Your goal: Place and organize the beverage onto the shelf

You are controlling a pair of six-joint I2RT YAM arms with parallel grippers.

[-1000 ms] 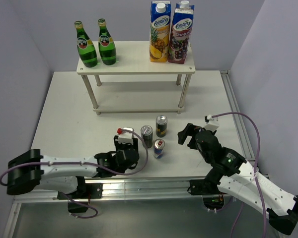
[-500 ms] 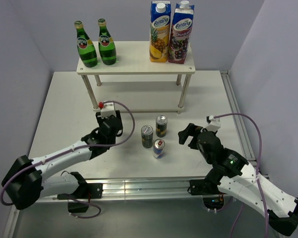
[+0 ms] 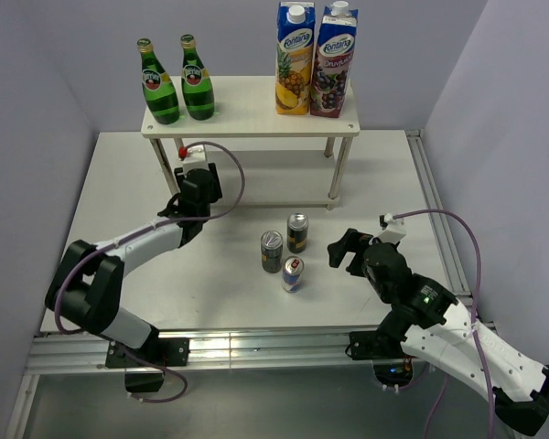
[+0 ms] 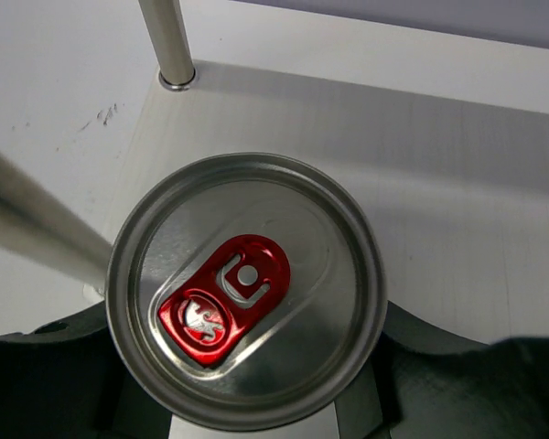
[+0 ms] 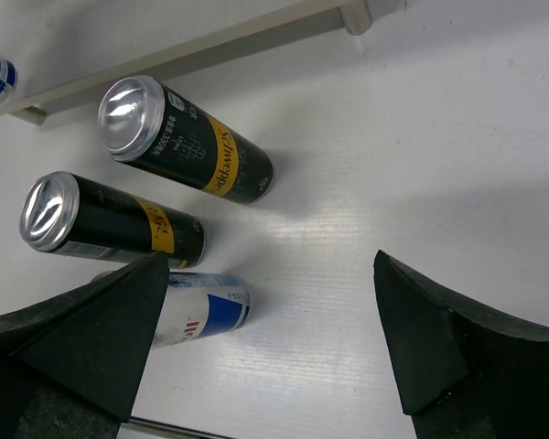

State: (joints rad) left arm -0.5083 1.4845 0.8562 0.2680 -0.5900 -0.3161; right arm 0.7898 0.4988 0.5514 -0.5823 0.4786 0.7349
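- Swinging away from the near edge, the left gripper (image 3: 194,187) is now reaching the shelf's (image 3: 256,119) left front leg (image 3: 166,165); the right gripper (image 3: 348,249) is staying put.
- Both wrist views are showing its load: a red-tabbed can (image 4: 245,288) clamped between the fingers at the lower board's left end.
- The right gripper is gaping wide, empty, just right of a blue can (image 3: 293,273) and two dark cans (image 3: 271,251) standing on the table (image 3: 119,183).
- Two bottles (image 3: 160,84) are standing at the top board's left edge and cartons (image 3: 294,59) at its right, leaving the middle open.
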